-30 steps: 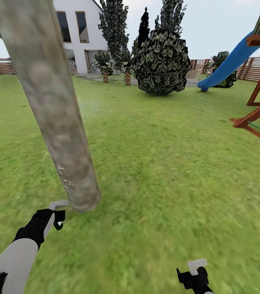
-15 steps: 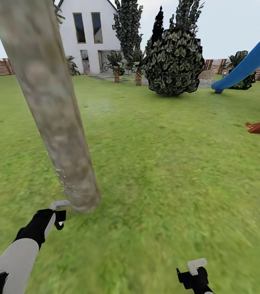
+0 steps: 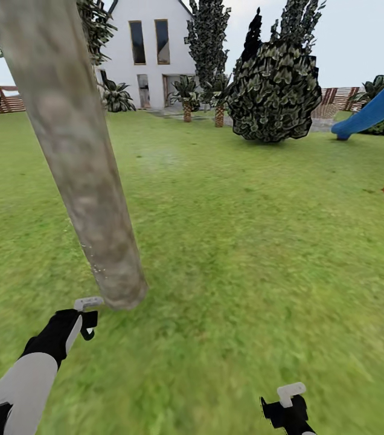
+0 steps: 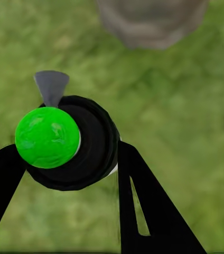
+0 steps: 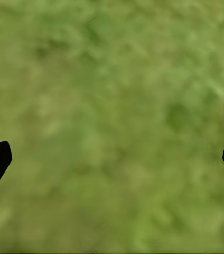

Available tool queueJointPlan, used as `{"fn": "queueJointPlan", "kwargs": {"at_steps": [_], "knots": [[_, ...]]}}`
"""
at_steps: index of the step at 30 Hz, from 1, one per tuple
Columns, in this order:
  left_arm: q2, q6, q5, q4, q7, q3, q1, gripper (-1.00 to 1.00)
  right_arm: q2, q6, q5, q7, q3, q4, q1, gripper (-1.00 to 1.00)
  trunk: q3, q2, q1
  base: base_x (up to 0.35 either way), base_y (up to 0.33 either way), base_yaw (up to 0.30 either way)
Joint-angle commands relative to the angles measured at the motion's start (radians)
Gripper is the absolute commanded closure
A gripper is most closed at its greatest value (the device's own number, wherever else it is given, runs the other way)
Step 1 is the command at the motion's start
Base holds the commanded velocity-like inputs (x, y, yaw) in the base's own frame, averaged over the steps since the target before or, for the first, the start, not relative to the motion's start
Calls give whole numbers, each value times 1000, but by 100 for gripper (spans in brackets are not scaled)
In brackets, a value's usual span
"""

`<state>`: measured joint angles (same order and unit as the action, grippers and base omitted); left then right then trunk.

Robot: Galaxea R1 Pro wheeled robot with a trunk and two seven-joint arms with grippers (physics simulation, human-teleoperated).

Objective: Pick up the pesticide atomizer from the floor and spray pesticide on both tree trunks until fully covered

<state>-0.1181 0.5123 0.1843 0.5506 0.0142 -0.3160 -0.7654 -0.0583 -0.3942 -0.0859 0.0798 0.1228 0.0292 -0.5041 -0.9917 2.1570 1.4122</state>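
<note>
Nearest to me, my left gripper (image 4: 64, 159) is pinched around the pesticide atomizer (image 4: 70, 143): in the left wrist view the dark fingers (image 4: 143, 206) flank its black body, with the green knob and a grey nozzle tab on top. In the head view that hand sits low on my left, just beside the foot of the tree trunk (image 3: 77, 157). My right gripper (image 5: 112, 159) is spread wide over bare grass, holding nothing.

What has changed over the last second: the whole head view has slid, the house (image 3: 150, 54) and the round bush (image 3: 273, 90) drifting across and the play frame nearly gone from the edge. That is the camera turning, not the scene; both arms sit where they were against the trunk.

A few white specks of pesticide (image 3: 95, 266) cling low on the trunk. I judge coverage slight, confined near the base, so this trunk is far from finished and the second tree is not begun.

The surface is level lawn (image 3: 264, 241), unobstructed around the base. Beyond it stand palms, tall dark foliage, a blue slide (image 3: 373, 109) and the slatted fence (image 3: 5, 103).
</note>
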Motion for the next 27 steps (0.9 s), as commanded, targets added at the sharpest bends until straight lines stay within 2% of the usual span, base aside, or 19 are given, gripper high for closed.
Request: {"fn": "queueJointPlan", "kwargs": {"at_steps": [1,9,14,16,20,22,24,25,26,27], "knots": [[0,0,0,0,0,0,0,100,0,0,0,0,0,0,0,-100,0,0,0,0,-276,7],[0,0,1,0,0,0,0,100,0,0,0,0,0,0,0,-100,0,0,0,0,-276,7],[1,0,0,-1,-1,0,0,100,0,0,0,0,0,0,0,-100,0,0,0,7,-276,211],[19,-5,1,0,-2,-1,0,100,0,0,0,0,0,0,0,-100,0,0,0,83,-205,275],[114,-4,3,11,13,2,-24,100,0,-1,1,1,0,0,0,-100,0,0,0,5,-10,75],[122,2,4,10,9,3,-80,100,0,-2,2,0,-1,0,0,-100,0,0,0,0,0,3],[115,16,8,6,7,4,-130,100,0,-2,2,0,-2,0,0,-100,0,0,0,0,0,1],[82,72,12,5,1,5,-154,100,0,-2,2,0,-2,0,-1,-100,0,0,0,0,0,0],[33,99,11,4,-2,6,-159,100,-1,-2,2,0,-2,1,0,-100,0,0,0,0,0,0],[-2,108,11,4,-13,5,-161,100,-1,-2,2,0,-2,1,0,-100,0,0,0,0,0,0]]}}
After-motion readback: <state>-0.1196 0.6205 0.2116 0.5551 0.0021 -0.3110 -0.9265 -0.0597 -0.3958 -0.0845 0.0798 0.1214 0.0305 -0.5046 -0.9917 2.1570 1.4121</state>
